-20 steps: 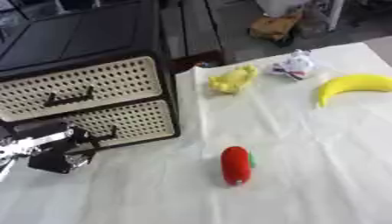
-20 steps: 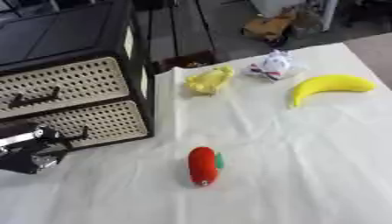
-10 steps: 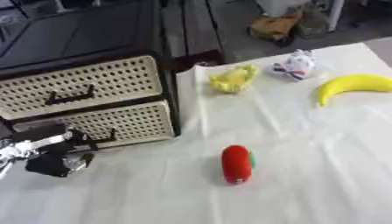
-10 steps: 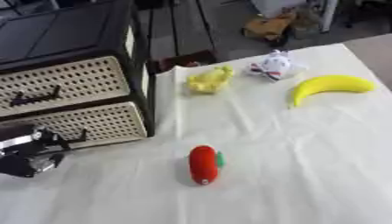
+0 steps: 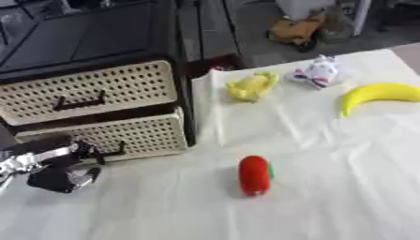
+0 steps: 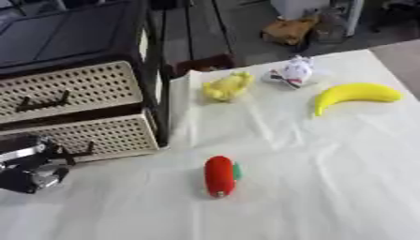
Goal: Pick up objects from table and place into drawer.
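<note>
Early stage | left hand [image 5: 56,172] curled at lower drawer [image 5: 115,136] handle | banana [image 5: 379,93], red toy [image 5: 254,175] on bench [image 5: 328,187], unplaced

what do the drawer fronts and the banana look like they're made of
Drawer fronts: probably cream plastic, matte, judging by the even rows of punched holes and dark handles. Banana: likely a plastic or foam toy, with smooth, uniformly bright yellow skin.
</note>
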Controlling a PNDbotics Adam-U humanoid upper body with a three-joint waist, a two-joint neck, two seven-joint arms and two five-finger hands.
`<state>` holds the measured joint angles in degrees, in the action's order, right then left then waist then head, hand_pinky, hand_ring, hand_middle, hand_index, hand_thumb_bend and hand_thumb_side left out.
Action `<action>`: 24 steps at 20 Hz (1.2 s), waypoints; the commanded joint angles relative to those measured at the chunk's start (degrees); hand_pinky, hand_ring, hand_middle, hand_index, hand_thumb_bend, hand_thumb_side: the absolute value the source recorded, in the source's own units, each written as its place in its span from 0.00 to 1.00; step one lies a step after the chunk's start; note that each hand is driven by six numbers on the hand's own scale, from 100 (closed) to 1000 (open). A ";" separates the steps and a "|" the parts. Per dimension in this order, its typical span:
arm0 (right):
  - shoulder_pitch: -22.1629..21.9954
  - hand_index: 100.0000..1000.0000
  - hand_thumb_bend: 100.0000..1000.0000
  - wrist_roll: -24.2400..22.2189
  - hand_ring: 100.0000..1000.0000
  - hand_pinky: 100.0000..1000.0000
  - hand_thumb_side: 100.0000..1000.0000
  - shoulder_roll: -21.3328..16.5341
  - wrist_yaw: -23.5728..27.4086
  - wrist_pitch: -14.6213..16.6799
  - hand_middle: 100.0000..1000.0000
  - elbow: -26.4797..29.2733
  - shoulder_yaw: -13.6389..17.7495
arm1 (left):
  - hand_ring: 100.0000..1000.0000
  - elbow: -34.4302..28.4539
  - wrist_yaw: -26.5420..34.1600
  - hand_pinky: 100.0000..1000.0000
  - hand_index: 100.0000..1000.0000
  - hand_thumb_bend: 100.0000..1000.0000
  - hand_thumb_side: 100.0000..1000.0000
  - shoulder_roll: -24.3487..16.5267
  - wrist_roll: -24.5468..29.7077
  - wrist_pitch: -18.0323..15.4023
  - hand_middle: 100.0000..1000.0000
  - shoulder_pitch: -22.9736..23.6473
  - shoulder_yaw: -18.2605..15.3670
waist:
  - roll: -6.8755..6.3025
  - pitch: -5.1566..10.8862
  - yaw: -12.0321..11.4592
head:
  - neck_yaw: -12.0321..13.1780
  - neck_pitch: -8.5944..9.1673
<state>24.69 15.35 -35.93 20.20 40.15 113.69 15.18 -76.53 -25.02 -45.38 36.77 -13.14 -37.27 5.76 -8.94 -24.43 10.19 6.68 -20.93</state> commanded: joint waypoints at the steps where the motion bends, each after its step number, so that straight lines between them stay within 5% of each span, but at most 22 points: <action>1: 0.28 0.85 0.00 0.21 0.79 0.61 1.00 -0.83 -0.34 -0.11 0.69 0.90 0.60 | 0.00 -1.07 -0.15 0.00 0.52 0.00 0.46 -2.74 0.10 0.19 0.01 0.25 -0.05 | 0.61 1.74 -0.41 | 0.18 -0.11; 24: -0.78 0.85 0.00 1.07 0.79 0.61 1.00 -0.87 -0.50 -0.53 0.69 0.90 0.94 | 0.00 -8.73 2.71 0.00 0.51 0.00 0.47 -4.04 -0.49 3.98 0.00 4.23 0.81 | 1.30 3.23 -2.37 | -0.34 -0.98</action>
<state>23.64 16.20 -35.57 20.02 39.69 113.69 15.54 -83.81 -23.05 -46.09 36.19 -9.51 -32.56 7.16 -8.02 -22.98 8.07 6.43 -21.60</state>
